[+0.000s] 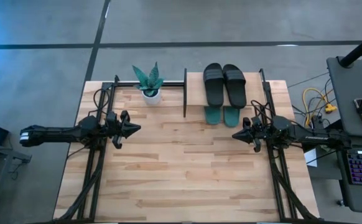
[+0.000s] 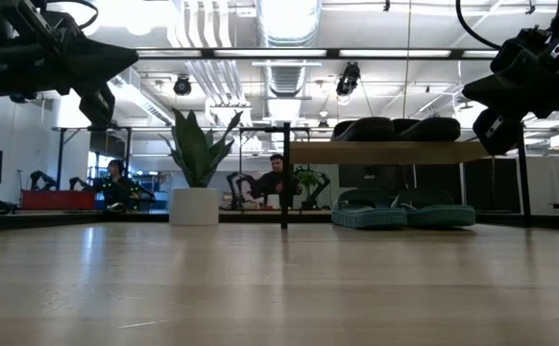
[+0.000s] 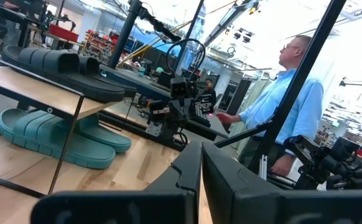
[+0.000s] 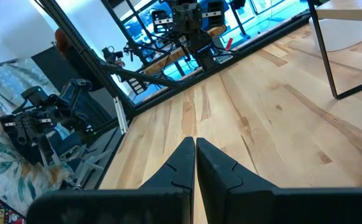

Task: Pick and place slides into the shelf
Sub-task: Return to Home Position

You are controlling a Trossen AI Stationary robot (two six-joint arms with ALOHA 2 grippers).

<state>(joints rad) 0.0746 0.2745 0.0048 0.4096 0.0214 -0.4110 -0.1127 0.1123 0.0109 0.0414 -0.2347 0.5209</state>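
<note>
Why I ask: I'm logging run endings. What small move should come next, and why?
Probably just draw both arms back to rest, I'd judge: the black slides lie on top of the shelf, the teal slides sit under it, and the left gripper and right gripper are shut, empty and clear of the shelf.

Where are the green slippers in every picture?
High view: green slides right of centre, ends poking out from under the shelf.
Low view: green slides right of centre, under the shelf's top board.
Left wrist view: green slides at the left, under the board.
Right wrist view: not plainly in it.
Shared landmark: the black slides on the shelf's top, straight above them.
</note>
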